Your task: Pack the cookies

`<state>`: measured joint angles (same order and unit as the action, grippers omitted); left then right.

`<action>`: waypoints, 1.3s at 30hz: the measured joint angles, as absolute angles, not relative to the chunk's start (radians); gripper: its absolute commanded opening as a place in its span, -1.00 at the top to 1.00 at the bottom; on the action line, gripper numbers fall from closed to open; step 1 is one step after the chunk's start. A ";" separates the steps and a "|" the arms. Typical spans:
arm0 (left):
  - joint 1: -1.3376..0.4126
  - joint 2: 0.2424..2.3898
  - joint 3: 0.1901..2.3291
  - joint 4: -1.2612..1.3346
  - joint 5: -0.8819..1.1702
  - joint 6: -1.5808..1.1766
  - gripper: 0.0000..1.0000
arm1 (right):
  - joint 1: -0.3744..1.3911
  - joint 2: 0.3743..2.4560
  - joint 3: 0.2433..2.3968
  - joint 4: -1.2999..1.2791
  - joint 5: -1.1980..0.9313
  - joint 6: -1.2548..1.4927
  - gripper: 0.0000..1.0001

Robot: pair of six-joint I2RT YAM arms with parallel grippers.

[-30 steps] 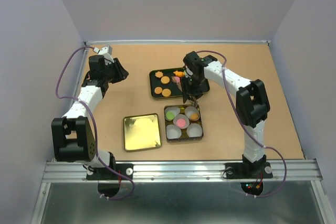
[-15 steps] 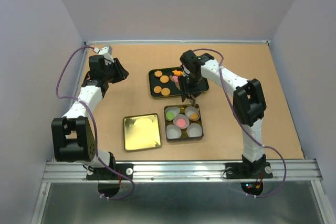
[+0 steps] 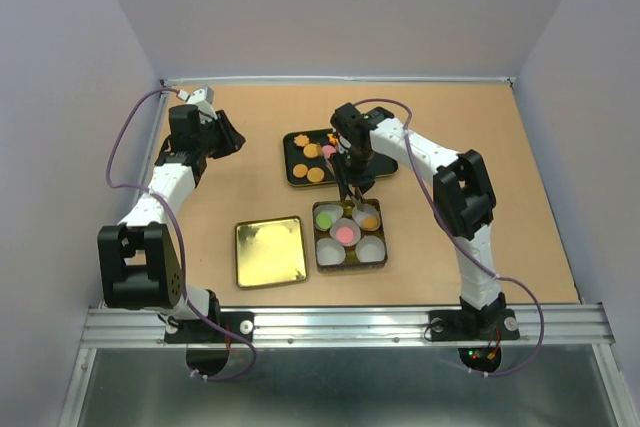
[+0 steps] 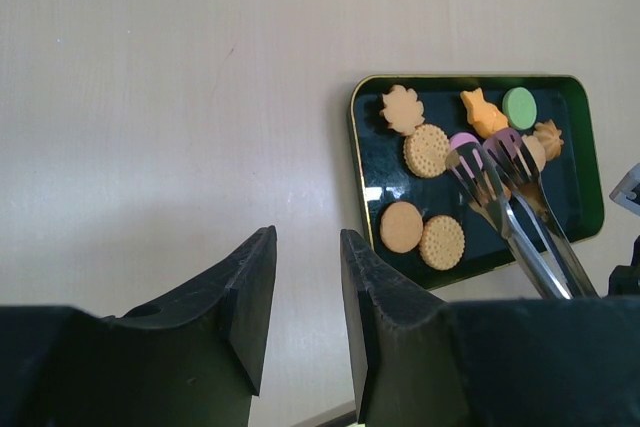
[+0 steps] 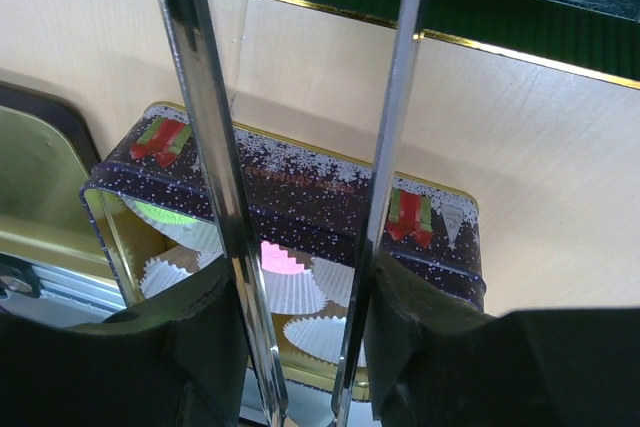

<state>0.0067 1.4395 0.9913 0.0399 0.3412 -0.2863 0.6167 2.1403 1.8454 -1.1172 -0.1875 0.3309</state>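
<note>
Several cookies lie on a dark green tray (image 4: 582, 187): round orange ones (image 4: 428, 150), a leaf shape (image 4: 402, 109), a green one (image 4: 519, 107) and a pink one (image 4: 463, 139). My right gripper (image 3: 352, 169) is shut on metal tongs (image 4: 522, 237), whose tips sit over the tray at the pink cookie. In the right wrist view the tongs (image 5: 205, 127) run between my right gripper's (image 5: 300, 287) fingers. A snowflake tin (image 3: 384, 249) holds white paper cups with green (image 3: 324, 218), pink (image 3: 345, 234) and orange (image 3: 370, 220) pieces. My left gripper (image 4: 305, 247) is open and empty, left of the tray.
A gold lid (image 3: 270, 252) lies left of the tin. The tin's dark wall (image 5: 320, 197) and its paper cups (image 5: 300, 287) show below my right wrist. Walls enclose the table on three sides.
My right gripper has shifted only slightly left with the tongs. The left arm has not moved.
</note>
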 measured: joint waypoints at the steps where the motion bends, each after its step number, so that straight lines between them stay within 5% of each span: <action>1: 0.007 1.438 0.991 0.040 0.341 -0.287 0.15 | 0.617 2.140 1.845 -1.118 -0.187 0.331 0.18; 12: 0.007 1.429 0.991 0.040 0.345 -0.288 0.15 | 0.617 2.140 1.845 -1.117 -0.163 0.328 0.33; 19: 0.007 1.429 0.991 0.040 0.347 -0.289 0.15 | 0.617 2.139 1.845 -1.121 -0.169 0.326 -0.12; 39: 0.007 1.429 0.991 0.040 0.348 -0.290 0.15 | 0.617 2.090 1.835 -1.127 -0.135 0.329 -0.12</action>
<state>0.0067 1.4288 0.9913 0.0402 0.3477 -0.2897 0.6167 2.0903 1.8351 -1.1271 -0.1349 0.3286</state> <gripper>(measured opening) 0.428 0.566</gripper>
